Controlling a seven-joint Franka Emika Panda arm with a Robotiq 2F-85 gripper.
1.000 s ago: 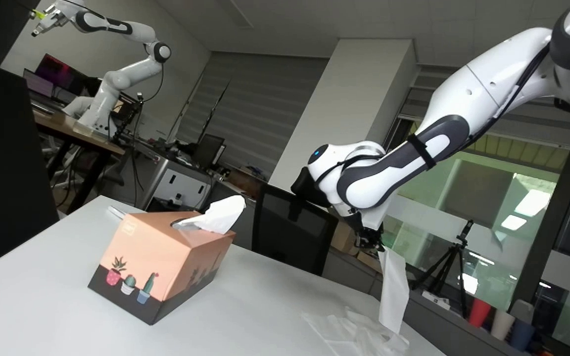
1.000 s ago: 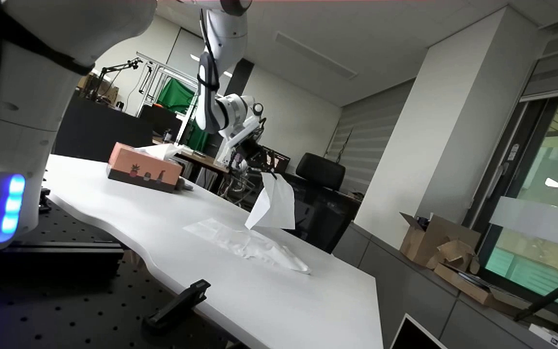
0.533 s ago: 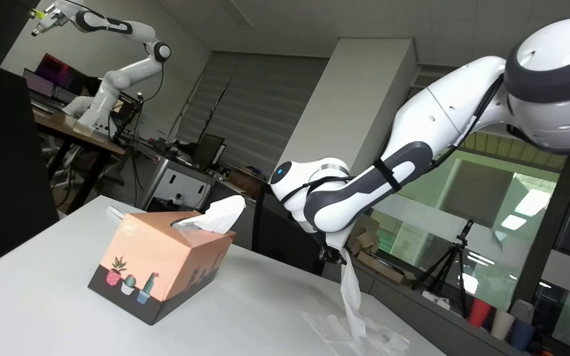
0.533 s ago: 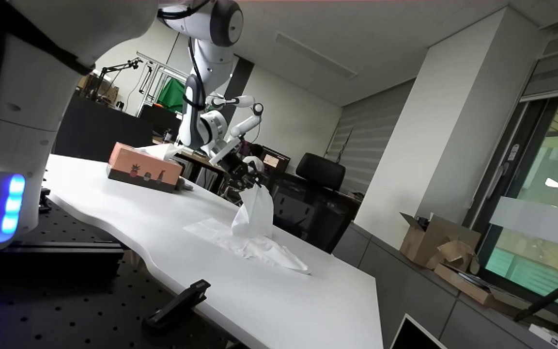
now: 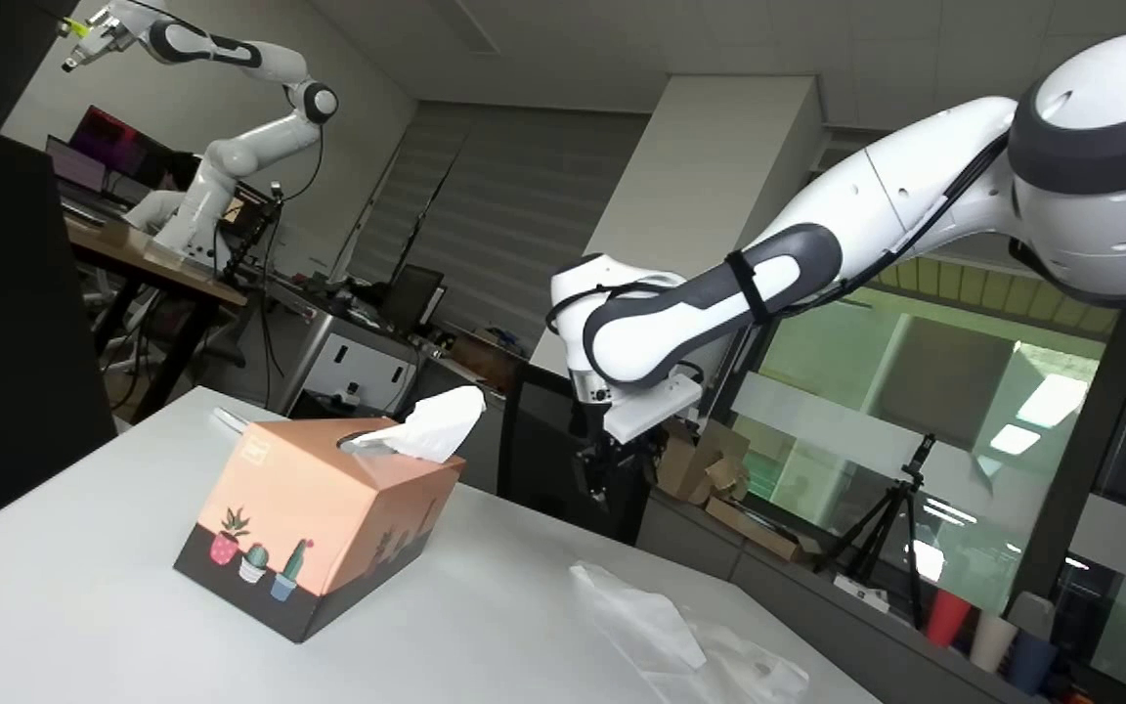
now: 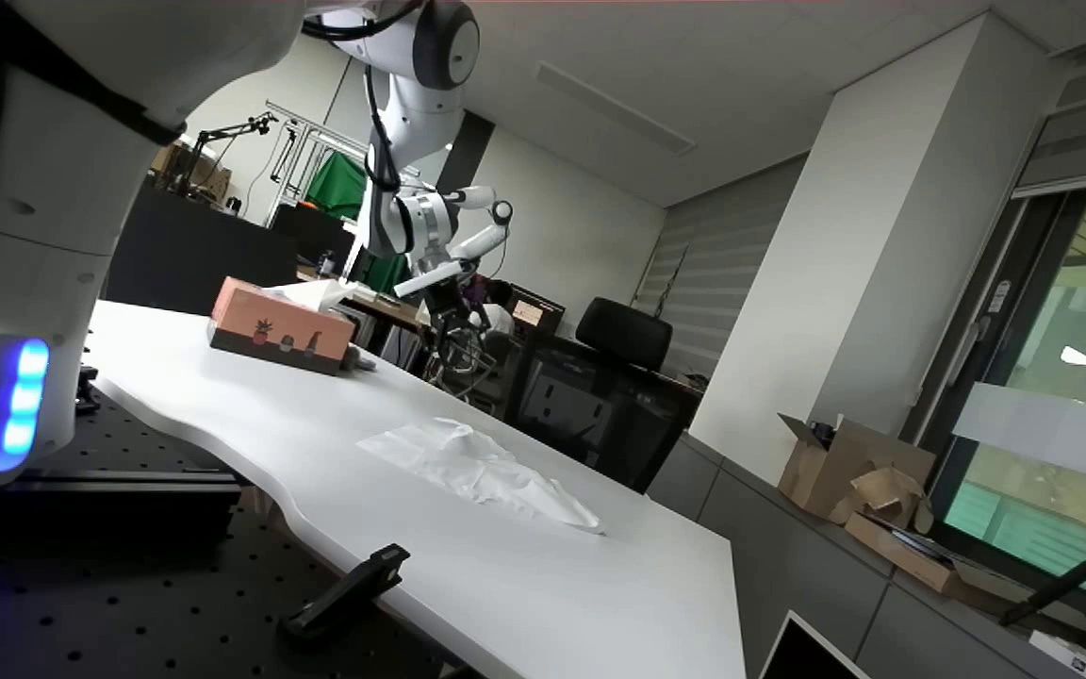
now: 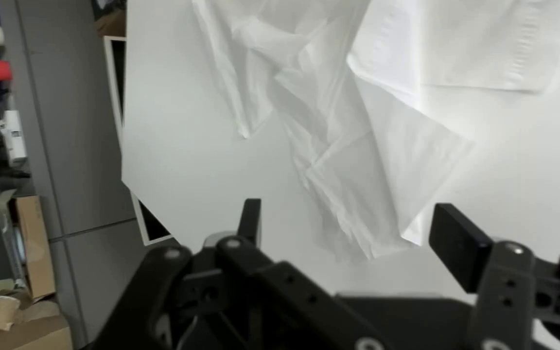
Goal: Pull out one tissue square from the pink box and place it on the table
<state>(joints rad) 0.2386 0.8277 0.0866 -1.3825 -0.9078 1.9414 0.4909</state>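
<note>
The pink box (image 5: 304, 508) stands on the pale table (image 5: 485, 587), in both exterior views, with a white tissue tip (image 5: 436, 425) poking from its top slot. A separate tissue square (image 5: 641, 616) lies loosely folded on the table, partly over thin crumpled white material (image 5: 754, 675). In the wrist view the tissue square (image 7: 484, 43) rests at the upper right, beside and over that crumpled stuff (image 7: 304, 97). Above the table my gripper (image 7: 347, 205) stands open, its pads (image 7: 457, 243) far apart and nothing held. An exterior view shows the gripper (image 6: 453, 344) clear of the tissue.
A black clamp (image 6: 345, 599) sits at the table's near edge by the robot base (image 6: 24, 283). Behind the table stands a dark office chair (image 6: 590, 377). Cardboard boxes (image 6: 873, 481) rest on the grey ledge. A small grey object (image 6: 354, 358) lies beside the pink box.
The tissue square hung from my gripper a second ago, then came down onto the crumpled material. Now it lies released on the table. My gripper has opened, lowered and turned.
</note>
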